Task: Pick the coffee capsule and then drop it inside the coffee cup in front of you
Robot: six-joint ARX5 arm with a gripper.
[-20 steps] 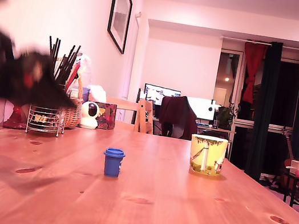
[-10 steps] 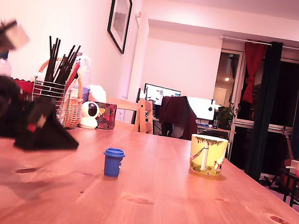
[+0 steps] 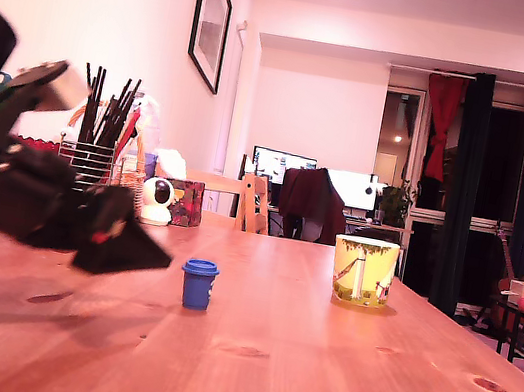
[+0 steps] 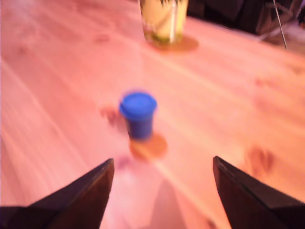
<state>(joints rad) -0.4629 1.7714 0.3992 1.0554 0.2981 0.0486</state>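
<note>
Capsule (image 4: 138,114) stands ahead of spread pincer (image 4: 162,176).

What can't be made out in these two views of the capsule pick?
- Inside of the coffee cup: hidden by its own wall in the exterior view, and its top is cut off by the frame edge in the wrist view.
- Any marking on the coffee capsule: motion-blurred in the wrist view, too small in the exterior view.
- Gripper fingers: only their tips show in the wrist view; blurred in the exterior view.
</note>
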